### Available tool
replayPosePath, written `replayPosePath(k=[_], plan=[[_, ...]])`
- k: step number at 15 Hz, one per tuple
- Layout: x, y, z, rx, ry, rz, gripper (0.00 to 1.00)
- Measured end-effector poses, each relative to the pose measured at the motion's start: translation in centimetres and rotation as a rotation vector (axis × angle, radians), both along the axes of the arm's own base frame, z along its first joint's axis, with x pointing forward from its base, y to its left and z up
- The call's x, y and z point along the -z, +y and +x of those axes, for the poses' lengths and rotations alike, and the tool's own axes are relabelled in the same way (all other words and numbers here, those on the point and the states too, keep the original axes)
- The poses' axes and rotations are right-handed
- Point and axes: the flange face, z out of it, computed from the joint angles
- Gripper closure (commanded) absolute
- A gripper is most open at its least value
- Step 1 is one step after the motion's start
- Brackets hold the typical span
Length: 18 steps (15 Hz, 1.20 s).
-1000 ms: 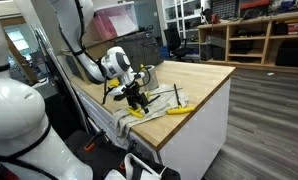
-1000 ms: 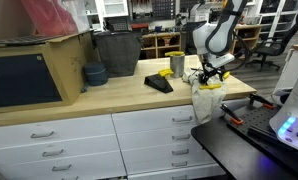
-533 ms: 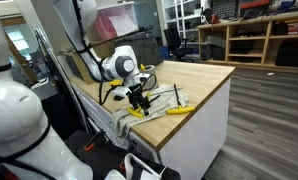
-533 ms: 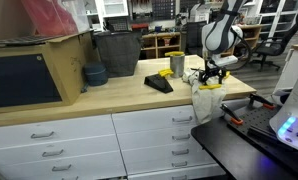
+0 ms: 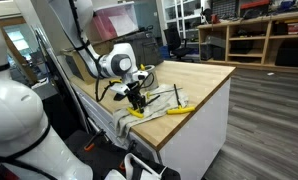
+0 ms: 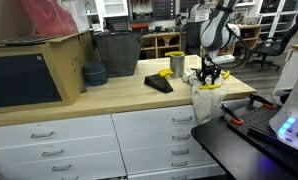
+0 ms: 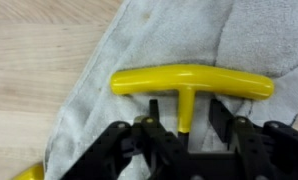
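Observation:
A yellow T-handled tool lies on a grey cloth spread on the wooden counter. In the wrist view my gripper straddles the tool's stem, one black finger on each side. Small gaps remain between the fingers and the stem, so the jaws stand part open and nothing is held. In both exterior views the gripper points down at the cloth, which hangs over the counter's edge. A second yellow tool lies on the cloth close by.
On the counter stand a dark bin, a dark bowl, a black flat object, a silver container and a large cardboard box. A white machine body fills the near left.
The jaws have narrowed from wide open towards the yellow tool's stem. The wrist has turned slightly above the cloth; the tool has not moved.

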Motion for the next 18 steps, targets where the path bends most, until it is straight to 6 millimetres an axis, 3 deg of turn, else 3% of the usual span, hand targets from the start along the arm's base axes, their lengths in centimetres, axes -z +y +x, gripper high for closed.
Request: replayPosePath(k=[4,6,13,18], plan=[[-0.1,1.0,0.1,0.001,-0.004,0.013,1.00],[-0.1,1.2,0.2,0.004,-0.004,0.017,0.96],[-0.4,1.0,0.3,0.035,-0.004,0.030,0.96],[-3.9,-2.7,0.7,0.152,0.020,0.046,0.96]])
